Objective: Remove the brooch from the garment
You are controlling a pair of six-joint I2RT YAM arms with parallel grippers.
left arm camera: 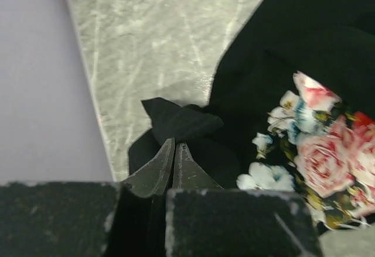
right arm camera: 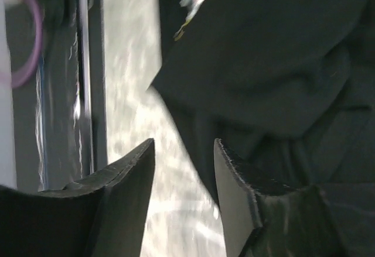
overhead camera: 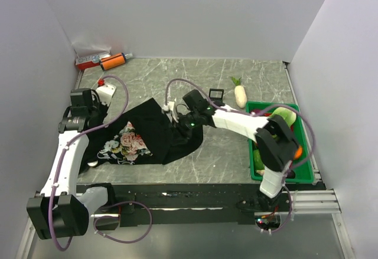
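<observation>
A yellowish speck at the edge of the rose print (left arm camera: 328,151) may be the brooch (right arm camera: 180,32), still on the black shirt (overhead camera: 159,123) that lies across the bench (overhead camera: 224,153). The left pincer (left arm camera: 174,146) is clenched on a fold of cloth beside the print, apparently to hold the shirt down. The right pincer (right arm camera: 181,151) hovers released just off the print and must next close precisely on the pin.

A black T-shirt (overhead camera: 159,130) with a rose print lies spread toward the left edge of a grey marbled tabletop (overhead camera: 230,156), with an orange tube (overhead camera: 112,62) in the far left corner, a white radish (overhead camera: 240,96) and small black box (overhead camera: 217,94) nearer the far edge, and a green tray (overhead camera: 281,180) along the right edge.
</observation>
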